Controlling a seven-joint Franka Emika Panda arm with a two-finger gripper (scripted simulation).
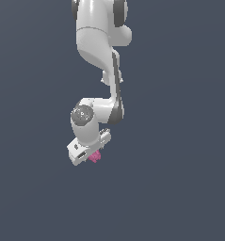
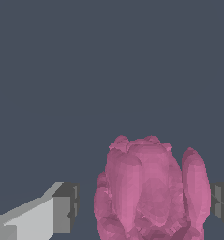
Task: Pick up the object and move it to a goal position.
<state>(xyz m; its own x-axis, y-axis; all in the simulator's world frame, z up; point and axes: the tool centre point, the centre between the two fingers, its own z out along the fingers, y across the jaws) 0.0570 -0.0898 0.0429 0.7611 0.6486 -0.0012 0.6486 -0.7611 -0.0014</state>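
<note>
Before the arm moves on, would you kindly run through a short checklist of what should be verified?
1. Pink object lies between the fingers: ok.
2. Pads pressing on it: not ok on one side, where the wrist view shows a gap; the other side looks close, contact cannot tell.
3. Object centred in the gripper: cannot tell; it sits nearer one finger.
4. Object lifted off the ground: cannot tell.
5. Goal position visible: not ok, no marker shows in either view.
</note>
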